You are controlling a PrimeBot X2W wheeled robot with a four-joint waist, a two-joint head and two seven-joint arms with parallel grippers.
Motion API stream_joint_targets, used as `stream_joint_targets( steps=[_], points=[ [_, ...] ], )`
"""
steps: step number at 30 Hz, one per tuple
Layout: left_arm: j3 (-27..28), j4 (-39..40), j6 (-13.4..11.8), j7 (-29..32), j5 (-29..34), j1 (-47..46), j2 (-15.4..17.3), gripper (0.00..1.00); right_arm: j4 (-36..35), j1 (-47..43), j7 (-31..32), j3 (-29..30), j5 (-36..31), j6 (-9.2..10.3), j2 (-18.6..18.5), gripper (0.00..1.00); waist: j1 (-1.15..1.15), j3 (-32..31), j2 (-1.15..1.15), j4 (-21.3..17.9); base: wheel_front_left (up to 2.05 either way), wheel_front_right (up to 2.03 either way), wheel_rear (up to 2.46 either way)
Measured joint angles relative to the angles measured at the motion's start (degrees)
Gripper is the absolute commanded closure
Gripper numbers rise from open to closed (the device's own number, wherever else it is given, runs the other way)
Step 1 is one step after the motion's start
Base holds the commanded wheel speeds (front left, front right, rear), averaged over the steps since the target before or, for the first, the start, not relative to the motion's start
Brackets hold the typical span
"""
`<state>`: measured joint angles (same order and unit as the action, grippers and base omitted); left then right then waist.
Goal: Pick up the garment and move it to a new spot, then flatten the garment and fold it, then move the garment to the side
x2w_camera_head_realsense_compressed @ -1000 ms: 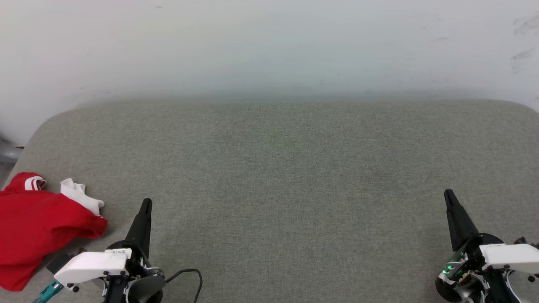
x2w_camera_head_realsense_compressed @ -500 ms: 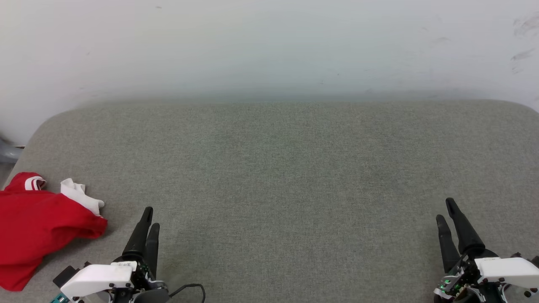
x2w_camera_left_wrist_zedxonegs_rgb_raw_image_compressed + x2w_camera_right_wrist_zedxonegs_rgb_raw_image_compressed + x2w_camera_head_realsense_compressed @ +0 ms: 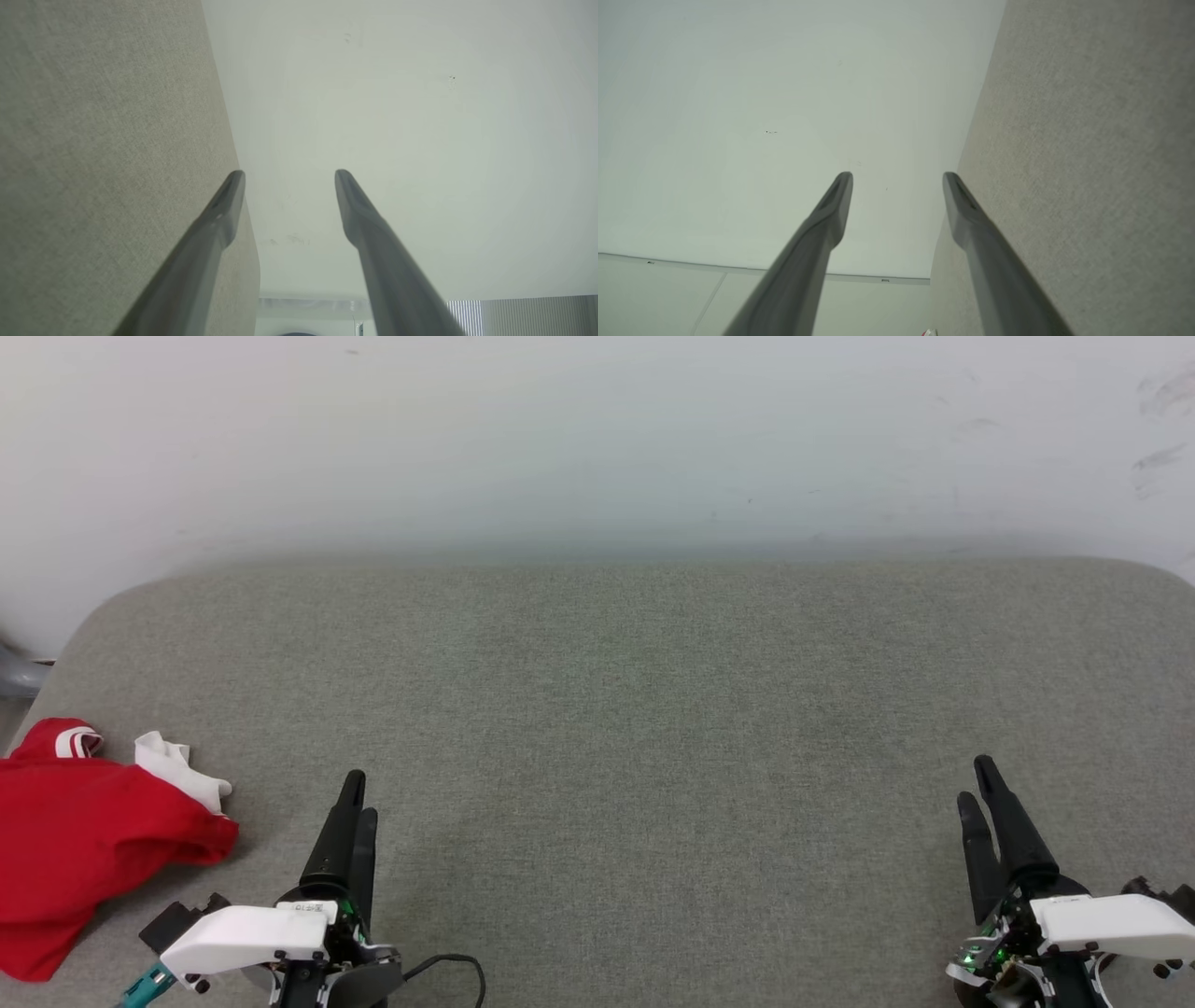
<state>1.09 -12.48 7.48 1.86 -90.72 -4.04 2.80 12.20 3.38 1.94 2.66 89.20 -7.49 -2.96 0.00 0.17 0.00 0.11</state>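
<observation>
Garment (image 3: 84, 840): red cloth with a white part and a red-and-white striped trim at its far side. It lies crumpled in a heap at the near left edge of the table (image 3: 635, 709), and the head view's left border cuts it off; any lettering is hidden in the folds. Table: grey-green woven covering, rounded far corners, set against a pale wall (image 3: 597, 439). Left gripper (image 3: 362, 795): low over the near left of the table, just right of the garment and apart from it, fingers pointing toward the wall. In the head view its two dark fingers overlap and look close together. The left wrist view shows the same gripper (image 3: 289, 173) with the fingers spread wide and empty, one over the table covering and the other against the wall. Right gripper (image 3: 973, 780): near right of the table, well apart from the garment, fingers likewise pointing toward the wall. In the right wrist view this gripper (image 3: 897, 175) has its fingers parted wide with nothing between them, the table to one side and the wall to the other. Cable (image 3: 457, 963): a thin black loop attached to the left arm, above the table beside the left wrist.
</observation>
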Motion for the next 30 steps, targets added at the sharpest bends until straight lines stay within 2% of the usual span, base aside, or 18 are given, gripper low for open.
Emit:
stream_joint_targets(
  steps=[11, 20, 30],
  points=[
    [-1.09, 3.61, 0.0, -2.33, 7.03, 0.0, 0.01, 0.0, -2.67, -0.77, -2.46, -1.32, -8.51, 0.0, -0.24, 0.0, 0.0, 0.11, 0.0, 0.21, 0.0, 0.0, 0.0],
    [-2.66, 6.31, 0.0, -4.48, 16.64, 0.03, 0.01, 0.0, -4.66, -1.34, -4.55, -1.23, -22.07, 0.0, -0.22, 0.0, 0.0, 0.06, 0.0, 0.3, 0.0, 0.0, 0.0],
    [-4.28, 6.84, 0.01, -6.17, 26.28, 0.17, 0.01, 0.0, -6.21, -2.15, -5.58, -0.9, -34.21, 0.0, -0.09, 0.0, 0.0, 0.04, 0.0, 0.48, 0.0, 0.0, 0.0]
  ],
)
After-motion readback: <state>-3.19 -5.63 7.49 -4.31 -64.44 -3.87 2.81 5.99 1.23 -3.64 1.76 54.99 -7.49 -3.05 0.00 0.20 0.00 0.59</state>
